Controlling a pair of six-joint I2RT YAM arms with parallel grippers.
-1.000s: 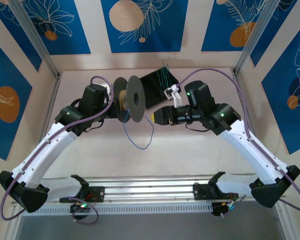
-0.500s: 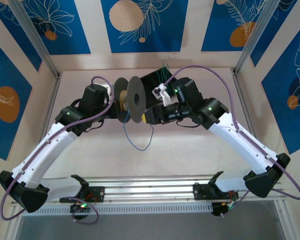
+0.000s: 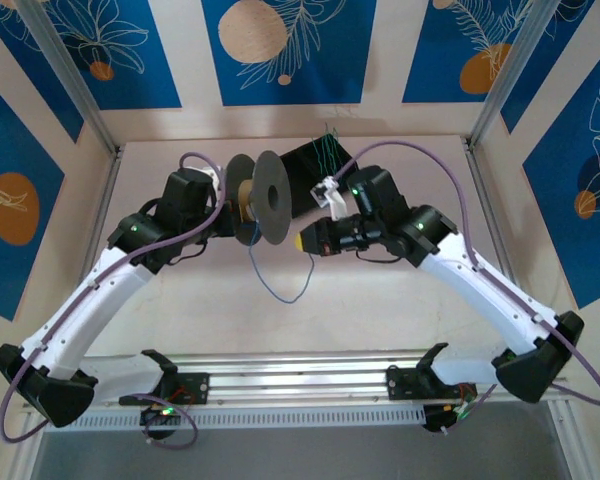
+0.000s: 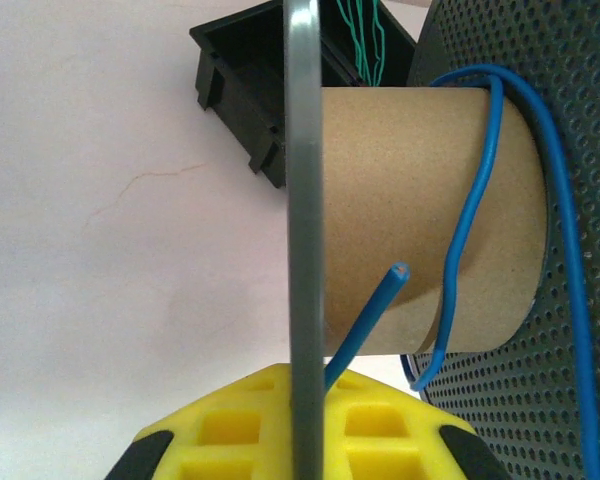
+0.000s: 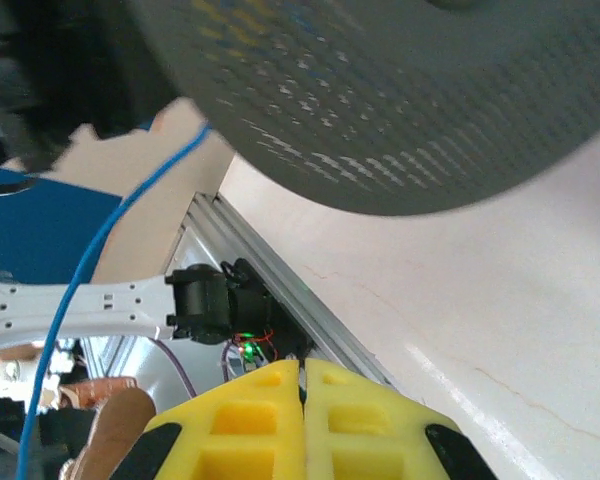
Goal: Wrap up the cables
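A pale pink surface (image 3: pixel 210 310) lies within cream walls (image 3: pixel 190 60) hung with blue leaf-printed panels. There is one spool (image 3: pixel 263 197), with two dark round flanges and a cardboard core (image 4: pixel 420 210). The left jaws are clamped on the edge of one flange. One blue cable (image 3: pixel 282 283) winds round the core and trails in a loop toward the near side. The right jaws are pressed together just beside the spool. One black box (image 3: pixel 310 172) behind holds green cables (image 3: pixel 327 150), too tangled to count.
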